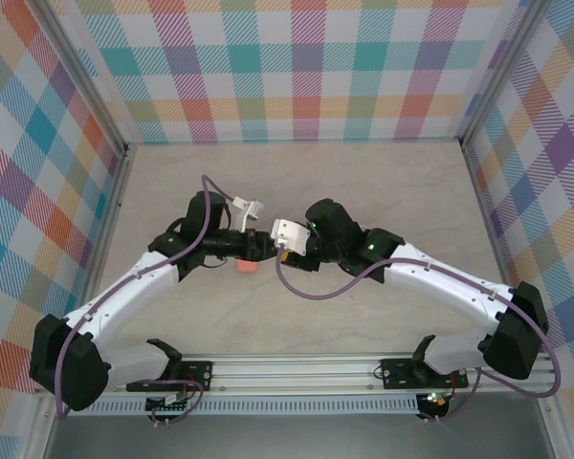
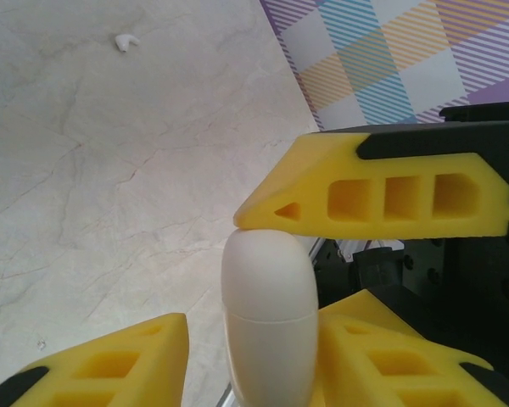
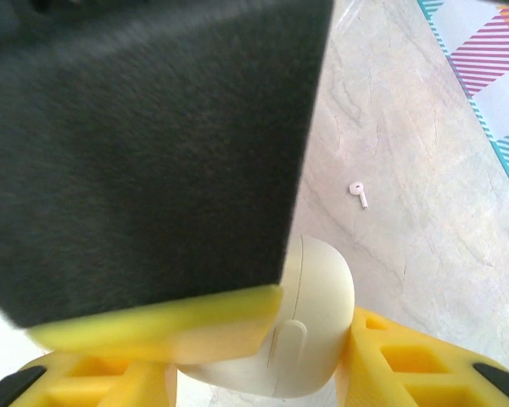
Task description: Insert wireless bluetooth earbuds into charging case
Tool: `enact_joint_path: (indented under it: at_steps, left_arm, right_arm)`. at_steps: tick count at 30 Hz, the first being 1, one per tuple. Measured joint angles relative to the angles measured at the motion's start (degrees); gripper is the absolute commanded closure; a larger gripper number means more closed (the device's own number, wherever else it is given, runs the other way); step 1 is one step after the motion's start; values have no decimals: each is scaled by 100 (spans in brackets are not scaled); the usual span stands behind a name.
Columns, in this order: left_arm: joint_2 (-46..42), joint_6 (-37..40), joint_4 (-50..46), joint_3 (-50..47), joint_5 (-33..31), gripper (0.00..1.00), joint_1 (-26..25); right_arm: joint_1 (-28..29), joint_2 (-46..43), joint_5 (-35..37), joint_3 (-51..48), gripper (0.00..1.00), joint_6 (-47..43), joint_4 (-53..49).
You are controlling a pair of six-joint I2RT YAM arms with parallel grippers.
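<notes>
Progress early: right gripper (image 3: 263,365) clamps rounded white plastic charging case (image 2: 263,271) mid-table, left gripper (image 2: 267,348) open astride it, lid looks shut, and I see 2 tiny white earbuds (image 3: 358,194) loose on pale marble-look table (image 3: 407,254), uninserted.

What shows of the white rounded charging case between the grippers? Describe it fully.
The smooth white pill-shaped plastic charging case looks closed: a thin seam rings it and an oval recess marks one face. It is held above the pale marbled tabletop between the right gripper's yellow jaws, with a yellow jaw tip touching its rounded end.
</notes>
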Motion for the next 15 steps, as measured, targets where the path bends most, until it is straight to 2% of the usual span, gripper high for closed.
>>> enact_joint_path:
  at_steps: [5,7,12,15]
  left_arm:
    - [28,-13,39,9,66,86,-22]
    - [28,2,37,17,42,92,-22]
    - [28,59,37,26,-96,99,-22]
    - [26,66,68,24,-295,100,-20]
  right_arm:
    - [0,0,52,-42,55,-42,0]
    - [0,0,96,-42,52,-35,0]
    - [0,-20,133,-42,32,96,7]
    - [-39,-162,83,-42,28,313,17]
